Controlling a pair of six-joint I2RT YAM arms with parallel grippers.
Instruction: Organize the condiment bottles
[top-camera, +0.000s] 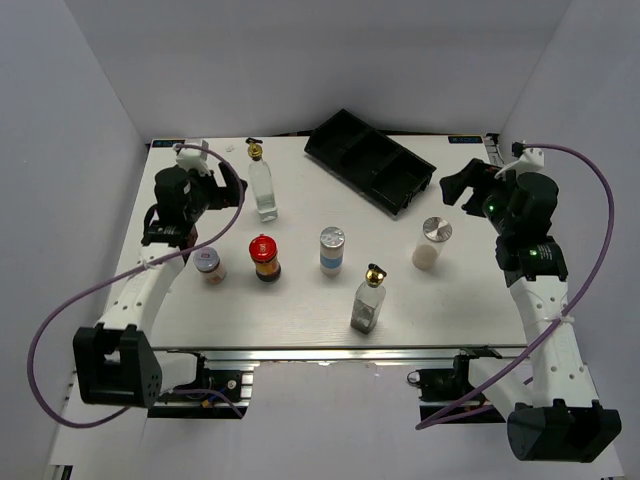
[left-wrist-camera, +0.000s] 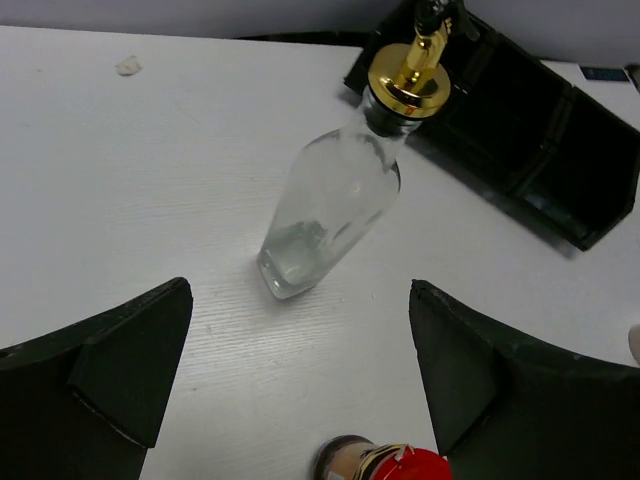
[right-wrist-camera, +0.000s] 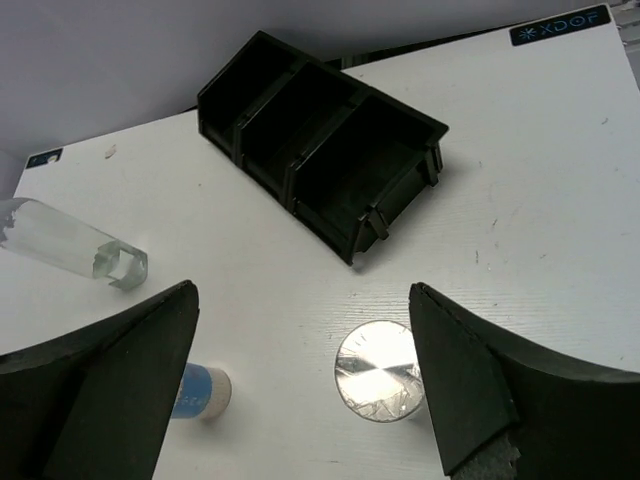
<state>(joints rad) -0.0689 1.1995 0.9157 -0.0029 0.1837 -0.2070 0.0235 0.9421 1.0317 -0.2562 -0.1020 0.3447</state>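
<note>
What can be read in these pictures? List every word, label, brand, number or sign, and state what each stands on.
"XDOF", white letters after a small symbol, on a blue sticker at the far corner of the table.
Second blue sticker at the other far corner: too small to read.
Label of the red-capped jar: blurred, unreadable.
Label of the blue-labelled jar: too small to read.
Nothing else legible.

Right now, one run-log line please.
left end effector: open, facing tall glass bottle | right end effector: open, facing pale jar | held: nothing | condiment bottles: all on table, outside black tray
</note>
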